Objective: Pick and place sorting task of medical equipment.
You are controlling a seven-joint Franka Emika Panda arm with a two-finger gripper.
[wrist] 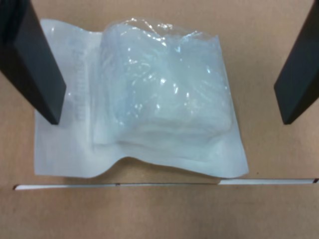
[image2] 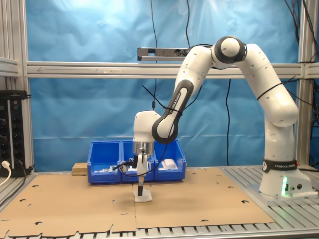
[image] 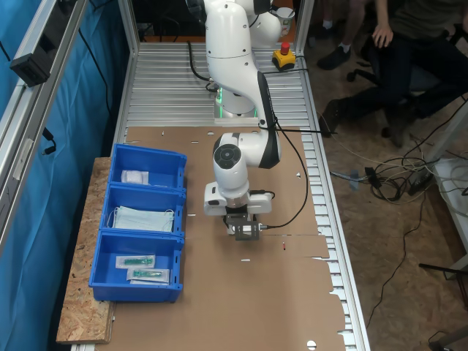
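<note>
Brown cardboard covers my workbench, blue curtain behind. The wrapped gauze packet lies flat on it, beside a slit in the cardboard; its print is too blurred for me to read. My gripper stands spread over the packet, one finger at its sealed edge, the other clear. Three blue bins sit near.

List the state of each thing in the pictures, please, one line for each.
Gripper: open, fingers on either side of the packet.
White packet: sealed, lying on the cardboard, not gripped.
Far bin: holds a small white packet.
Middle bin: holds face masks.
Near bin: holds clear packets.
</note>
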